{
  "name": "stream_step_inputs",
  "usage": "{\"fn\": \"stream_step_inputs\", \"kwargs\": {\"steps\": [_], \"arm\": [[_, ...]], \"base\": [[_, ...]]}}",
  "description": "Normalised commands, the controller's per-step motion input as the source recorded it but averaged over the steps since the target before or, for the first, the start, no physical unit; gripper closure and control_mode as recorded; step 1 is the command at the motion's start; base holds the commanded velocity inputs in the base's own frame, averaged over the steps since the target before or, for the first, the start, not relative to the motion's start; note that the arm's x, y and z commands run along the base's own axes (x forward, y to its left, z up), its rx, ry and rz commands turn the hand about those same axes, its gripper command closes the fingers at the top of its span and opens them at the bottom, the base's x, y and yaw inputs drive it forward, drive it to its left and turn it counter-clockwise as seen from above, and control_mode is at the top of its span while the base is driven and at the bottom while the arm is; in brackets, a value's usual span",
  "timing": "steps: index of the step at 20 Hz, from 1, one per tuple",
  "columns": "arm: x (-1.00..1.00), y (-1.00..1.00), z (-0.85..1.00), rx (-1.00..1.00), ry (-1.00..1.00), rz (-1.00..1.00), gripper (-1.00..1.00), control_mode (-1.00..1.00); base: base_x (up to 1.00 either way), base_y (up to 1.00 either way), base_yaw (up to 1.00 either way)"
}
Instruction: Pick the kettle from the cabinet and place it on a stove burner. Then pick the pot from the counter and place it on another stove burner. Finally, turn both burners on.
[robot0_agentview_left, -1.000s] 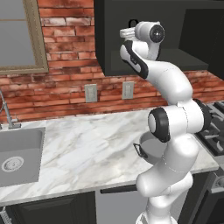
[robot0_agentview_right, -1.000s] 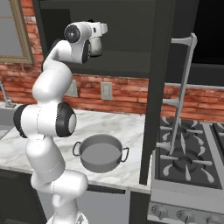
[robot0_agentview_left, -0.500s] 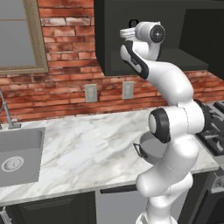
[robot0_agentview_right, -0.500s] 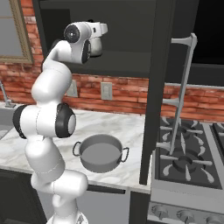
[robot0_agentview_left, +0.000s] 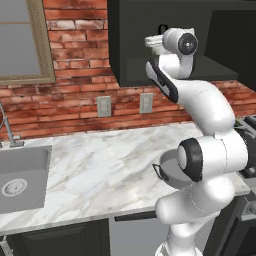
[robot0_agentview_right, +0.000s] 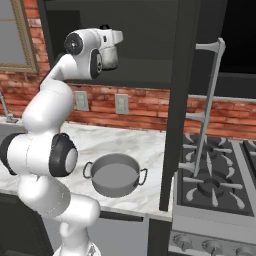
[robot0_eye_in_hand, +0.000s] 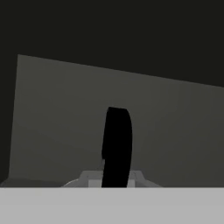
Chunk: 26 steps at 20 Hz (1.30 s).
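- While the gripper sat up inside the open niche of the black wall cabinet, its claw was pressed nearly together, pinching what the hand view showed as the kettle's black arched handle; you had the kettle held at the shelf, not yet clear of it.
- Because the handle is thin and arched, I judge the kettle could swing under the claw; you would do well to lift it just free of the shelf first, then draw it straight out toward you before swinging right to the stove burners.
- Since the tall dark cabinet panel stood between the niche and the range, you should carry the kettle out around its near edge, not across it.
- Where the right base view showed the silvery body hanging by the hand, the pot on the marble counter and the burners to the right, the left base view hid most of the pot behind the arm and gave the sink at far left instead.
- Only the hand view let you check how the handle sat between the fingertips, centred and upright.
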Motion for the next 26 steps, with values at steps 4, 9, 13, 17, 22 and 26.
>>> {"fn": "stream_step_inputs", "kwargs": {"steps": [4,9,13,17,22,26], "arm": [[-0.72,0.00,-0.01,0.00,0.00,-0.09,1.00,-1.00],[-0.73,0.00,0.00,0.01,0.00,-0.09,1.00,-1.00],[-0.70,0.00,0.00,0.00,0.00,-0.09,1.00,-1.00],[-0.67,0.00,-0.01,0.00,0.00,-0.09,1.00,-1.00],[-0.67,0.00,-0.02,0.00,0.00,-0.09,1.00,-1.00],[-0.65,0.00,-0.04,0.00,0.00,-0.10,1.00,-1.00]], "base": [[0.00,0.00,0.00],[0.00,0.00,0.00],[0.00,0.00,0.00],[0.00,0.00,0.00],[0.00,0.00,0.00],[0.00,0.00,0.00]]}}
